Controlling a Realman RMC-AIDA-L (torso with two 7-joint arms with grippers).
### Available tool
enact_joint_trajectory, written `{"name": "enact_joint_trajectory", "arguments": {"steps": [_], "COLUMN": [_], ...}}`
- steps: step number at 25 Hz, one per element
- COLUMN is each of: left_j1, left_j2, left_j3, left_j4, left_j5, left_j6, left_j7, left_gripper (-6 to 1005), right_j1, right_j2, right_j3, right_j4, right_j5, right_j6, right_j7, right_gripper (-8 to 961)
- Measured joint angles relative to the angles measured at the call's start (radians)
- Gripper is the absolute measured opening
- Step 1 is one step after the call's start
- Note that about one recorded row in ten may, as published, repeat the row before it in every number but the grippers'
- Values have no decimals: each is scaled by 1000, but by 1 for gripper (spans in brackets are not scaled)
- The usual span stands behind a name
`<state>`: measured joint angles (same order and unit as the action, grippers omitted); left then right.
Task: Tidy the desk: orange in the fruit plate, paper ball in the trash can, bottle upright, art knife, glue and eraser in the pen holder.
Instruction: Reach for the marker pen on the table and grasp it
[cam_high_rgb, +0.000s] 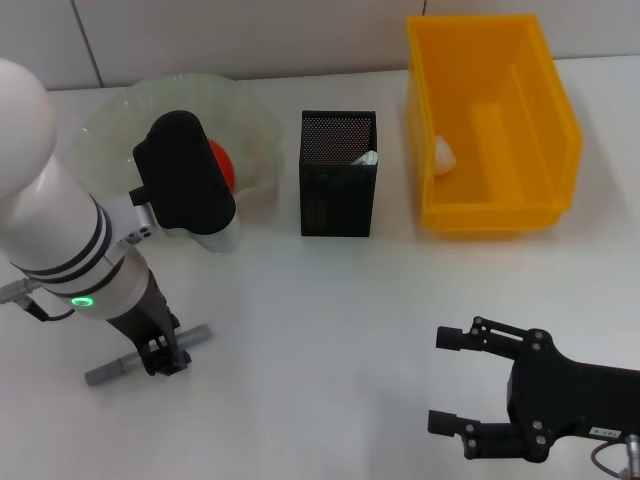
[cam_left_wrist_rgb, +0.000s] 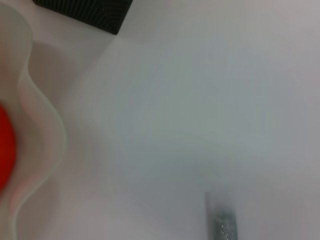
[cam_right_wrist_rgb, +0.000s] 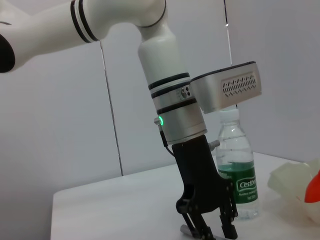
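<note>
1. The left claw (cam_high_rgb: 165, 357) straddles the art knife (cam_high_rgb: 120, 366) lying flat on the desk (cam_high_rgb: 320, 330), fingers narrow around it.
2. A thin grip could let it pivot before reaching the pen holder (cam_high_rgb: 338, 188).
3. The right claw (cam_high_rgb: 455, 380) hangs wide, idle.

Orange (cam_high_rgb: 224, 165) and bottle (cam_high_rgb: 222, 238) — mostly hidden behind the left arm's wrist camera.
</note>
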<state>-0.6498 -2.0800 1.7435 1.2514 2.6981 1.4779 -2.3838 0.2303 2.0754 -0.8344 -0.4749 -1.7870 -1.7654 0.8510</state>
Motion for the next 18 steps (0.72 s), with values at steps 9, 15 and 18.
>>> {"name": "enact_joint_trajectory", "arguments": {"steps": [9,15,18], "left_j1": [-8,-10,-10], "left_j2": [0,0,0], "left_j3": [0,2,3], "left_j4": [-11,-21,-26], "left_j5": [0,-4,-5], "left_j6": [-18,-22,-25], "left_j7": [2,21,22], "left_gripper": [386,256,167], "right_j1": [3,4,5], "right_j2": [-1,-2,-2], "right_j3": [0,0,0], "right_j4": [7,8,9], "right_j5": [0,0,0], "right_j6": [0,0,0], "right_j7": [0,0,0], "right_gripper": [840,840,840]}}
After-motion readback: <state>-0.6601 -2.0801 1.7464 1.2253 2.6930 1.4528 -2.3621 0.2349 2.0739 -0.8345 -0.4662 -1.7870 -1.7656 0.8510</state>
